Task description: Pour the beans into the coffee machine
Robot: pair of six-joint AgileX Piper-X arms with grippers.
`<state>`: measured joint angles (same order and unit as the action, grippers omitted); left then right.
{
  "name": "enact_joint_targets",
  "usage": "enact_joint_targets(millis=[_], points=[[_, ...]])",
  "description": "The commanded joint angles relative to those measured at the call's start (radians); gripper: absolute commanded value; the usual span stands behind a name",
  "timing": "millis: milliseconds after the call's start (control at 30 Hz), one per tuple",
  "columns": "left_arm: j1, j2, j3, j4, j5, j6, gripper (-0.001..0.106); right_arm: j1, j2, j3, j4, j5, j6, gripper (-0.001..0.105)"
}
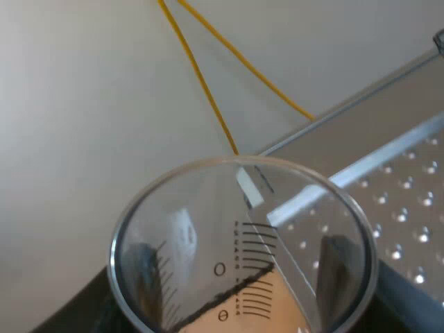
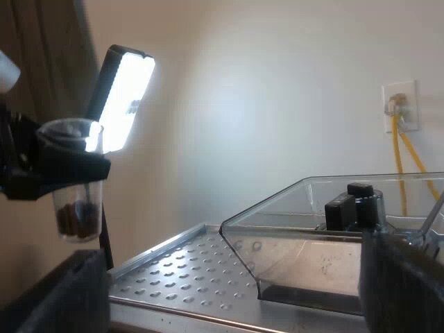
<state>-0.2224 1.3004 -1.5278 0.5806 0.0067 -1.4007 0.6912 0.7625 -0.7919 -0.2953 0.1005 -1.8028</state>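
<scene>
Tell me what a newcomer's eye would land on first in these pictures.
First comes the measuring glass, clamped in the left pincer and held upright in the air. It has a few dark beans at its bottom and a glaring light panel behind it. Next comes the clear bean hopper, which stands apart from the glass on the espresso machine's dimpled metal top.

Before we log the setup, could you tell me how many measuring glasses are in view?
1. The measuring glass, with beans in its bottom, is held by the left gripper in the air near the perforated top of the espresso machine. Others may be hidden.
</scene>
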Motion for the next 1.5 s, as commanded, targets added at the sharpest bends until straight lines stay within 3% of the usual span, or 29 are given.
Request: enact_joint_targets(millis=[33, 200, 500, 567, 700, 800, 1000, 1133, 1367, 1500], points=[[-0.003, 0.013, -0.047, -0.01, -0.016, -0.013, 0.033, 0.002, -0.007, -0.005, -0.015, 0.003, -0.011, 0.078], [-0.018, 0.043, -0.114, 0.021, -0.018, -0.015, 0.033, 0.002, -0.007, -0.005, -0.015, 0.003, -0.011, 0.078], [-0.11, 0.149, -0.252, 0.073, -0.097, -0.015, 0.033, 0.002, -0.007, -0.005, -0.015, 0.003, -0.011, 0.078], [-0.134, 0.181, -0.288, 0.105, -0.154, -0.015, 0.033, 0.002, -0.007, -0.005, -0.015, 0.003, -0.011, 0.078], [-0.16, 0.231, -0.349, 0.156, -0.176, 0.008, 0.033, 0.002, -0.007, -0.005, -0.015, 0.003, -0.011, 0.078], [-0.189, 0.266, -0.395, 0.168, -0.235, 0.042, 0.033, 0.002, -0.007, -0.005, -0.015, 0.003, -0.011, 0.078], [-0.271, 0.332, -0.478, 0.168, -0.315, 0.126, 0.033, 0.002, -0.007, -0.005, -0.015, 0.003, -0.011, 0.078], [-0.315, 0.377, -0.52, 0.161, -0.4, 0.243, 0.033, 0.002, -0.007, -0.005, -0.015, 0.003, -0.011, 0.078], [-0.351, 0.411, -0.527, 0.121, -0.505, 0.412, 0.033, 0.002, -0.007, -0.005, -0.015, 0.001, -0.011, 0.078], [-0.351, 0.411, -0.527, 0.094, -0.511, 0.492, 0.033, 0.002, -0.007, -0.005, -0.015, 0.001, -0.011, 0.078]])
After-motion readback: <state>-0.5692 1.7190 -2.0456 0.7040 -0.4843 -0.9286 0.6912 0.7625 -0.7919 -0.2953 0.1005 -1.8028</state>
